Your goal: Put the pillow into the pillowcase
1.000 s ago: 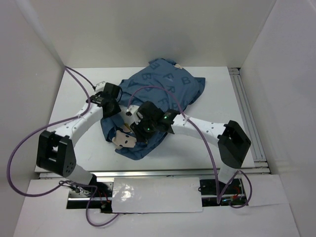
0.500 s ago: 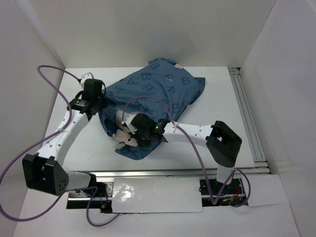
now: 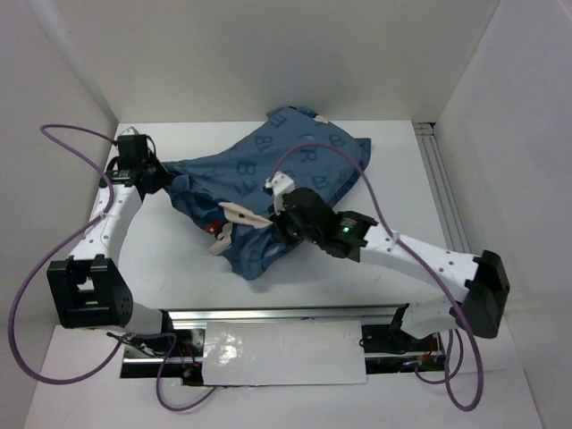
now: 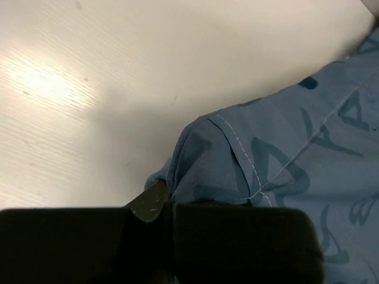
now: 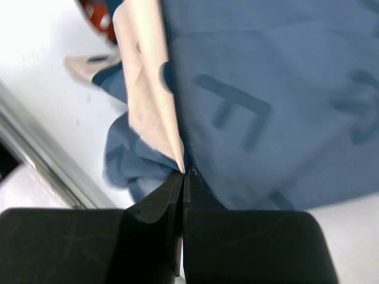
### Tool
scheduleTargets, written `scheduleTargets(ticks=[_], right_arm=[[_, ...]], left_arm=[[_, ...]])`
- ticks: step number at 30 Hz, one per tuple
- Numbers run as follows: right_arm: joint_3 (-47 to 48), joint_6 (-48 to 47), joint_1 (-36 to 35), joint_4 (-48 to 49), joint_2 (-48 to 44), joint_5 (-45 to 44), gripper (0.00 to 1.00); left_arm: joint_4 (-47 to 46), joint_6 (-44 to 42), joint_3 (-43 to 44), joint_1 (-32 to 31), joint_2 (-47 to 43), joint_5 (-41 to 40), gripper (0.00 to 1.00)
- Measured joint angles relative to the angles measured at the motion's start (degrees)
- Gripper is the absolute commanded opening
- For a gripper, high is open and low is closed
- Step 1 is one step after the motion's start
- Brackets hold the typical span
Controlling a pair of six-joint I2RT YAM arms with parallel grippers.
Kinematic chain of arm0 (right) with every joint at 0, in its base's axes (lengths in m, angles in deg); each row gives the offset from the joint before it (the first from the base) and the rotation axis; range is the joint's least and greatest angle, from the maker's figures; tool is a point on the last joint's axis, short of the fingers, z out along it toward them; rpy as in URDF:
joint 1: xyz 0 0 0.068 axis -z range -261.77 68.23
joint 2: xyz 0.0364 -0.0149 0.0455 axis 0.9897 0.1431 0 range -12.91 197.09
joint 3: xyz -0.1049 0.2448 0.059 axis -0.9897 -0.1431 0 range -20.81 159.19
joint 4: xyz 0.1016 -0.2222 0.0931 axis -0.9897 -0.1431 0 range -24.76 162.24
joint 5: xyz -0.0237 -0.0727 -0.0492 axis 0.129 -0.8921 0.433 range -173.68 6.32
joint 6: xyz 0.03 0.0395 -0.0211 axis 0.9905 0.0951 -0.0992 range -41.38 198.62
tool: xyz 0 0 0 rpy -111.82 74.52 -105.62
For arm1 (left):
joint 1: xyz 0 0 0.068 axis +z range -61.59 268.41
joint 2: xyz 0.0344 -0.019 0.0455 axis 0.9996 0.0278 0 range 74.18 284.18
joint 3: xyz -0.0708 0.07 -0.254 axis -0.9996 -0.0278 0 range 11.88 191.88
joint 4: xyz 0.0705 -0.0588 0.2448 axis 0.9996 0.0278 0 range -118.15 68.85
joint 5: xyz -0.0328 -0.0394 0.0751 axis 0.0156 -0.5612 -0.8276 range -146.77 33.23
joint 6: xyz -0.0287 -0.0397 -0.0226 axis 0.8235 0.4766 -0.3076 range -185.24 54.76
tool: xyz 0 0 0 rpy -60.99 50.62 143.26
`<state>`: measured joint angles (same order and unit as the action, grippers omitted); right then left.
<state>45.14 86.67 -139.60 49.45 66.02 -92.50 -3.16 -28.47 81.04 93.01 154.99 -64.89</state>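
Observation:
The blue pillowcase (image 3: 268, 170) with darker letters lies bulging across the middle of the table; a pale printed patch with a red dotted bow (image 3: 228, 223) shows at its near edge. The pillow itself is hidden. My left gripper (image 3: 159, 175) is shut on the pillowcase's left corner (image 4: 207, 165) and pulls it out to the left. My right gripper (image 3: 284, 219) is shut on a fold of the pillowcase (image 5: 237, 106) near its front, next to the pale patch (image 5: 148, 89).
White walls enclose the white table (image 3: 393, 170) on the left, back and right. A metal rail (image 3: 447, 206) runs along the right side and another along the near edge (image 3: 295, 313). Purple cables loop from both arms.
My left gripper has moved far left and back, stretching the pillowcase corner out. My right gripper has shifted right and back with the cloth; its arm has swung out to the right.

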Motion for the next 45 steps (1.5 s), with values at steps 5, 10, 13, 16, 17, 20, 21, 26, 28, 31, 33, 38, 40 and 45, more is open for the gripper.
scheduleTargets(ticks=[5, 10, 13, 16, 17, 20, 21, 26, 28, 31, 33, 38, 40, 45], right_arm=[[-3.63, 4.02, 4.9, 0.98, -3.8, 0.61, 0.0], [-7.17, 4.28, 6.12, 0.28, -2.47, 5.22, 0.33], [-6.78, 2.62, 6.75, -0.48, -2.14, 7.89, 0.53], [-5.2, 1.33, 6.88, -0.37, -1.42, 10.1, 0.57], [-4.76, 1.05, 6.88, -0.31, -1.33, 10.78, 0.58], [-4.02, 0.46, 6.88, 0.04, -1.33, 11.26, 0.64], [-3.96, 0.42, 6.88, 0.17, -1.33, 11.13, 0.65], [-3.32, 0.42, 7.19, -0.07, -0.24, 9.6, 0.68], [-2.73, 0.68, 7.58, -0.39, 0.55, 9.46, 0.68], [-2.32, 1.05, 8.33, -0.92, 1.44, 9.73, 0.63], [-2.67, 1.25, 8.63, -1.05, 1.6, 10.4, 0.62], [-8.26, 0.81, 7.43, -1.29, 0.46, 11.23, 0.64], [-11.87, 0.72, 6.54, -1.79, -0.85, 11.23, 0.64], [-14.67, 1.29, 6.03, -2.49, -2.89, 11.06, 0.67]], left_arm=[[-0.22, -0.92, 1.27, 7.13, 5.29, 16.24, 0.0], [-1.29, -6.75, 5.92, 10.16, 12.13, 30.8, 0.82], [-5.05, -10.34, 9.2, 12.07, 16.87, 38.75, 1.0], [-5.14, -12.5, 10.38, 13.25, 18.4, 40.3, 1.0], [-4.35, -12.68, 10.86, 13.38, 18.51, 39.47, 1.0], [-2.16, -12.37, 11.96, 13.42, 18.18, 33.59, 1.0], [-1.46, -12.28, 11.89, 13.4, 17.9, 31.82, 1.0], [2.93, -9.42, 9.92, 13.42, 14.88, 20.02, 1.0], [4.81, -8.13, 9.92, 13.86, 14.51, 16.46, 0.99], [6.67, -7.91, 9.94, 15.12, 14.69, 14.84, 1.0], [5.95, -8.15, 9.49, 15.89, 14.58, 16.55, 1.0], [-1.99, -9.62, -0.07, 16.15, 10.54, 27.82, 1.0], [-3.02, -9.51, -3.63, 15.87, 8.85, 29.92, 1.0], [-2.36, -5.57, -6.27, 15.76, 7.37, 25.18, 0.32]])
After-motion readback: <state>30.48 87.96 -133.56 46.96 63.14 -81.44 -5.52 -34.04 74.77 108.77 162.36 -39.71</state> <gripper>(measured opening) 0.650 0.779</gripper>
